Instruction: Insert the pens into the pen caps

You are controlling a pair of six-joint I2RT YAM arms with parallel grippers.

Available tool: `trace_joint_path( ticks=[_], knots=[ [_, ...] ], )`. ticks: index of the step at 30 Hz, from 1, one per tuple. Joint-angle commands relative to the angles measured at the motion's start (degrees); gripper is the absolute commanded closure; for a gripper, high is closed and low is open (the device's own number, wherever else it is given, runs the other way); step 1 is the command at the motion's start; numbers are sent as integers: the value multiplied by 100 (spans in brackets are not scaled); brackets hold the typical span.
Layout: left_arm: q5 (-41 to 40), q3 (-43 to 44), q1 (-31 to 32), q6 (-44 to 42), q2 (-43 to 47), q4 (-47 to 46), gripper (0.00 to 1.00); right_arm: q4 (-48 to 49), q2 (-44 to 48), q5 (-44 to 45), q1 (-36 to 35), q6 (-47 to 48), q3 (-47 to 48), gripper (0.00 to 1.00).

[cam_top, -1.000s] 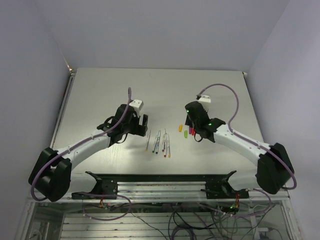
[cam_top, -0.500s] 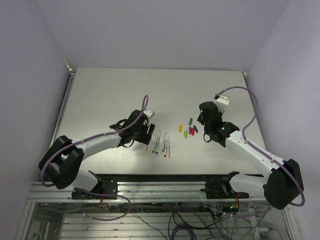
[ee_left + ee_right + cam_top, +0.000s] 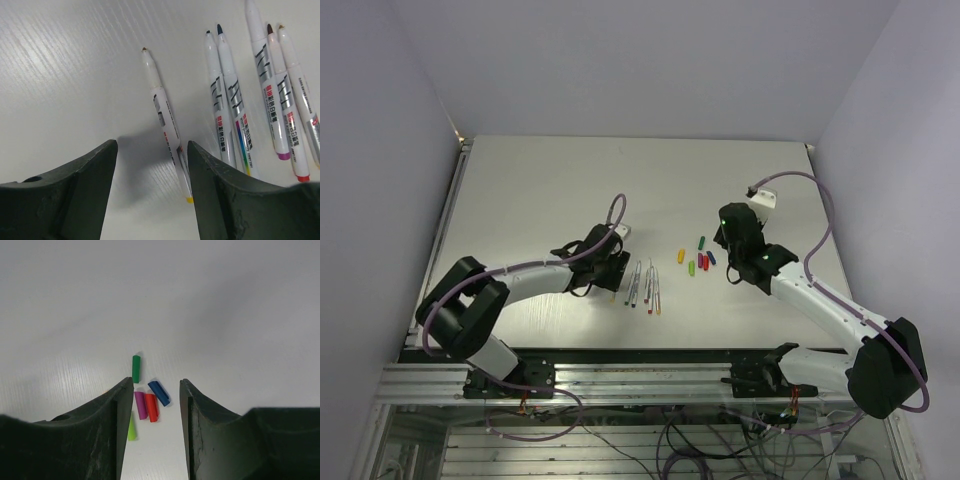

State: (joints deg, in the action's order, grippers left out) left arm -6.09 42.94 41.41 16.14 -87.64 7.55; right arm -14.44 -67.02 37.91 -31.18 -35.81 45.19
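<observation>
Both jaws apart, empty: left gripper straddles the row's nine-o'clock thin white pen, likely to grasp; right gripper faces stubby coloured caps.

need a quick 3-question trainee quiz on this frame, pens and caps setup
1. True or false: the right hand is gripping a cap.
2. Which pen lies between the left hand's open fingers? A the purple-ended pen; B the yellow-ended pen; C the red-ended pen.
3. Fill in: in the top view the pens lie on the ___ arm's side of the caps.
Key: 1 false, it is open and empty; 2 B; 3 left.
</observation>
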Motion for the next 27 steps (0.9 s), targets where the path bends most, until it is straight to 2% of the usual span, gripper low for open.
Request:
trace_joint_path(
  ticks=[1,8,13,21,27],
  knots=[
    [-151,201,92,22,-208,-263,31,169,63,28,24,118,-76,58],
    [-340,307,161,16,-447,-99,32,170,55,26,27,31,-99,58],
    [-645,457,175,239,-597,515,39,164,62,109,33,38,-89,58],
    [-540,656,273,641,-956,1180,46,145,27,207,45,31,-49,58],
    [-345,639,526,1029,-951,1638,48,65,55,296,57,36,51,58]
  ],
)
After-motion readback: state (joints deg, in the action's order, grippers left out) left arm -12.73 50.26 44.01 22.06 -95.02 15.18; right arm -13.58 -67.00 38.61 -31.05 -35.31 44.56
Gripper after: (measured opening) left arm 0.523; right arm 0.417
